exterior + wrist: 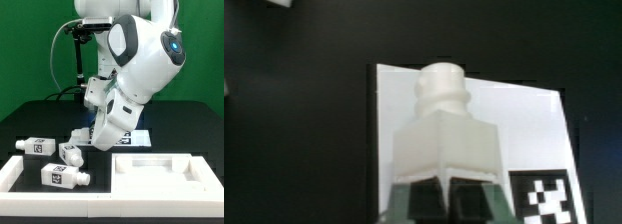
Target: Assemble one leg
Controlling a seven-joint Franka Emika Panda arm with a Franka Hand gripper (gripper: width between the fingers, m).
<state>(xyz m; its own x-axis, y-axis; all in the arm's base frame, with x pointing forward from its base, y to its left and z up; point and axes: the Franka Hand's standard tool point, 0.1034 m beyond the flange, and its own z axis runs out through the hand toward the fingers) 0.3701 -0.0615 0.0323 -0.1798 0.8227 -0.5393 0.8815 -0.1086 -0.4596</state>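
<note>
My gripper (pixel 441 206) is shut and empty, with a white furniture leg (pixel 441 125) just beyond the fingers. The leg points away from the wrist camera, its round screw end farthest out, and lies on the marker board (pixel 530 115). In the exterior view the gripper (pixel 92 132) is low over the table's middle, with the leg (pixel 80 135) lying toward that view's left. The white square tabletop (pixel 155 165) lies at the front right. Three more white legs lie on the black table: one at the left (pixel 35 145), one just below the gripper (pixel 68 153) and one nearer the front (pixel 62 176).
A white L-shaped border (pixel 15 172) runs along the front and left of the work area. The marker board (pixel 135 136) lies behind the tabletop, under the arm. A black stand (pixel 76 55) rises at the back.
</note>
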